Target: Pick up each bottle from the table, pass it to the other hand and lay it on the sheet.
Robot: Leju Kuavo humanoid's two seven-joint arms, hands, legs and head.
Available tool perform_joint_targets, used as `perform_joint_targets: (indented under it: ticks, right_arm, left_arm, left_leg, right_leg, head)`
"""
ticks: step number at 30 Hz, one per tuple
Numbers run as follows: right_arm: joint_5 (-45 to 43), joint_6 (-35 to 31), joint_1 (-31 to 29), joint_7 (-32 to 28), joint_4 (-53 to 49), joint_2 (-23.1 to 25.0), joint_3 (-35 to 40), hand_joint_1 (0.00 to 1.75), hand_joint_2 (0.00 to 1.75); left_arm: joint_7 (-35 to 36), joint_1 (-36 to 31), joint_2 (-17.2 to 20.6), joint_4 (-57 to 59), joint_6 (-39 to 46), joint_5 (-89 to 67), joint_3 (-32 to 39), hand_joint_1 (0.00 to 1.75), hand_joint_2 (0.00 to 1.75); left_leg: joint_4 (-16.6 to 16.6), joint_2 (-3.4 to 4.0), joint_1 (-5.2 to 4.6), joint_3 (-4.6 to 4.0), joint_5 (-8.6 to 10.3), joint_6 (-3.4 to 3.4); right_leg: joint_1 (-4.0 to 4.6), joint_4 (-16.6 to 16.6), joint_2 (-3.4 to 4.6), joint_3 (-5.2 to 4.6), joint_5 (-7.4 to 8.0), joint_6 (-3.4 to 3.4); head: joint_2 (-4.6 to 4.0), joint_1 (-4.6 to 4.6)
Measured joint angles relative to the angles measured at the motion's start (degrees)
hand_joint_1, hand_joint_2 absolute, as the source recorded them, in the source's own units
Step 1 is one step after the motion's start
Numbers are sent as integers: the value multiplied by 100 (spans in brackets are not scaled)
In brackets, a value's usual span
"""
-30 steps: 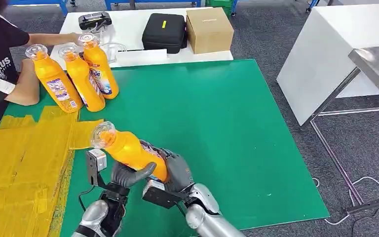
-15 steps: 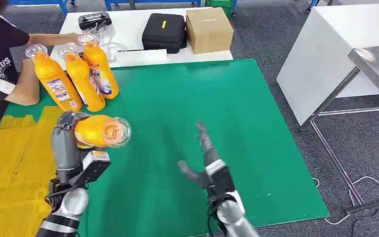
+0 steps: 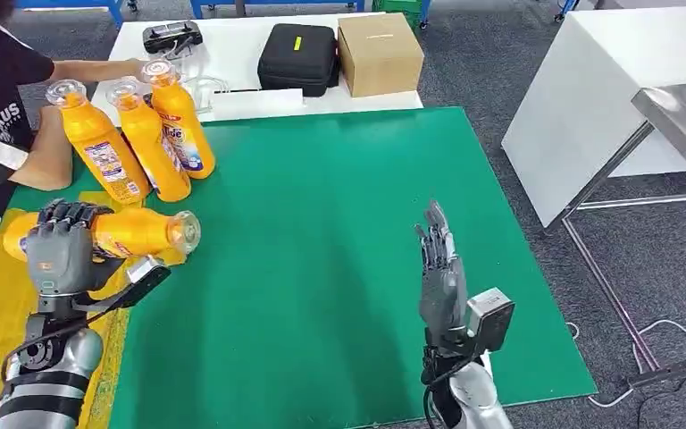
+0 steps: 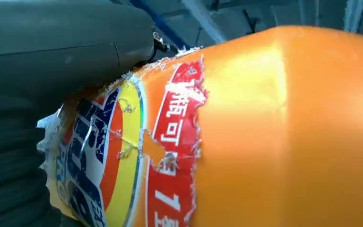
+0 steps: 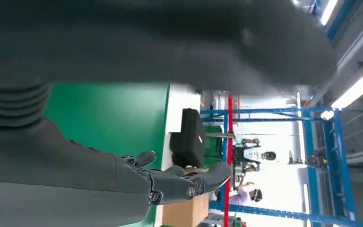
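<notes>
The left hand [image 3: 64,246] grips an orange bottle [image 3: 125,234] around its middle, holding it on its side with the clear cap pointing toward the green mat [image 3: 339,232] and its base over the yellow sheet [image 3: 0,322]; whether the bottle touches the sheet cannot be told from the head view. The left wrist view adds what the head view lacks: the bottle's torn red, yellow and blue label [image 4: 137,156] close up, with the thick grey thumb [image 4: 66,52] pressed along the bottle's side.

The right hand [image 3: 438,268] is empty, fingers straight and apart, raised above the near right part of the mat, well apart from the bottle. The right wrist view shows its dark fingers [image 5: 179,182] spread against the mat, with a black case [image 5: 189,137] and a cardboard box [image 5: 184,213] beyond.

From the head view, three more upright bottles [image 3: 138,134] stand together at the far left corner of the mat, just beside a person [image 3: 0,107] in a black shirt whose arm rests there. Behind the mat lies a white bench [image 3: 232,54] carrying the black case and the cardboard box
</notes>
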Motion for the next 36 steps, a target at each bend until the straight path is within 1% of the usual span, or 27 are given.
perform_joint_targets:
  ticks: [2,3,4,5,6,7,9,12,16,17,18,19,20,21,24,25,31,36]
  right_arm:
    - [-101,15,-1,-22,-24,-17,-13,0,0]
    - [-175,22,-3,-37,-28,-26,-17,0,0]
    - [-260,41,-6,-55,-28,-35,-20,0,0]
    - [-321,57,-10,-63,-28,-50,-24,0,0]
    - [-343,63,-21,-68,-28,-61,-26,0,0]
    - [-354,63,-31,-68,-28,-66,-26,0,0]
    - [-343,20,-41,-66,-28,-70,-37,0,0]
    - [-269,2,-61,0,-37,-68,-48,0,0]
    - [-249,2,-91,31,-46,-68,-57,0,0]
    - [-238,2,-100,39,-46,-68,-57,0,0]
    - [-221,2,-107,46,-46,-66,-57,0,0]
    - [-186,2,-112,61,-46,-65,-61,0,0]
    - [-162,2,-116,77,-46,-63,-63,0,0]
    - [-144,2,-124,98,-46,-61,-63,0,0]
    - [-127,7,-149,125,-46,-50,-63,0,0]
    - [-112,7,-155,135,-46,-50,-63,0,175]
    - [-28,9,-193,179,-20,-37,-55,0,175]
    - [20,9,-213,210,33,-37,-26,0,175]
  left_arm:
    - [431,-45,160,92,2,-755,-2,175,175]
    - [922,-117,378,223,2,-1187,-92,175,175]
    - [1548,-281,606,529,-2,-1465,-313,175,175]
    - [2037,-521,920,966,-21,-1561,-643,175,175]
    - [2282,-710,1081,1363,-66,-1570,-954,175,175]
    - [2286,-872,1224,1715,-180,-1570,-1153,175,175]
    - [2216,-1117,1316,2357,-447,-1568,-1291,175,175]
    - [2292,-1421,1268,3192,-835,-1361,-1340,175,175]
    - [2299,-1723,1206,3775,-942,-1244,-1347,175,175]
    - [2259,-1784,1191,3897,-955,-1150,-1340,143,175]
    - [2174,-1826,1158,4002,-990,-1001,-1298,65,175]
    - [2065,-1861,1113,4089,-1014,-847,-1222,38,175]
    - [2010,-1884,1069,4144,-1016,-766,-1169,7,175]
    - [1982,-1899,1008,4201,-1025,-729,-1121,0,175]
    - [2030,-1938,892,4334,-1058,-716,-1043,0,175]
    - [2041,-1965,857,4374,-1067,-698,-1019,0,175]
    - [1897,-2018,669,4555,-1008,-436,-785,0,175]
    - [1310,-1984,485,4599,-499,-159,-564,0,175]
  left_leg:
    - [0,0,0,-1,0,0]
    - [0,2,0,-1,0,0]
    - [0,12,1,-1,4,-6]
    - [0,15,1,-3,9,-15]
    - [0,14,1,-2,10,-16]
    - [0,14,1,-2,11,-17]
    - [0,12,1,-1,18,-26]
    - [0,13,2,-13,20,-27]
    - [2,10,0,-14,21,-26]
    - [2,7,0,-16,21,-26]
    - [2,6,1,-16,21,-26]
    - [2,5,0,-16,20,-26]
    - [2,4,0,-17,20,-26]
    - [2,3,1,-17,20,-26]
    - [2,1,1,-17,20,-26]
    - [2,0,1,-17,20,-26]
    - [1,-1,1,-16,21,-26]
    - [2,-3,1,-17,24,-24]
  right_leg:
    - [0,1,0,-2,0,0]
    - [1,1,1,-9,0,-1]
    - [1,2,7,-19,3,-5]
    - [1,7,8,-20,10,-18]
    - [1,14,8,-21,9,-18]
    - [1,20,8,-21,7,-21]
    - [1,23,6,-26,6,-23]
    - [2,25,7,-32,10,-26]
    - [0,25,5,-32,11,-26]
    - [1,25,3,-32,11,-26]
    - [1,25,3,-32,11,-26]
    - [1,25,3,-33,10,-26]
    - [1,25,2,-32,10,-26]
    - [1,25,2,-32,10,-26]
    - [1,25,3,-33,10,-26]
    - [1,25,2,-33,10,-26]
    - [1,25,-1,-29,10,-26]
    - [1,26,-2,-29,10,-26]
  head:
    - [0,0]
    - [0,0]
    - [0,-2]
    - [0,0]
    - [0,0]
    - [0,-4]
    - [0,-4]
    - [0,0]
    - [0,0]
    - [0,0]
    - [0,0]
    - [0,0]
    - [0,0]
    - [0,0]
    - [0,0]
    - [0,0]
    - [0,0]
    - [0,0]
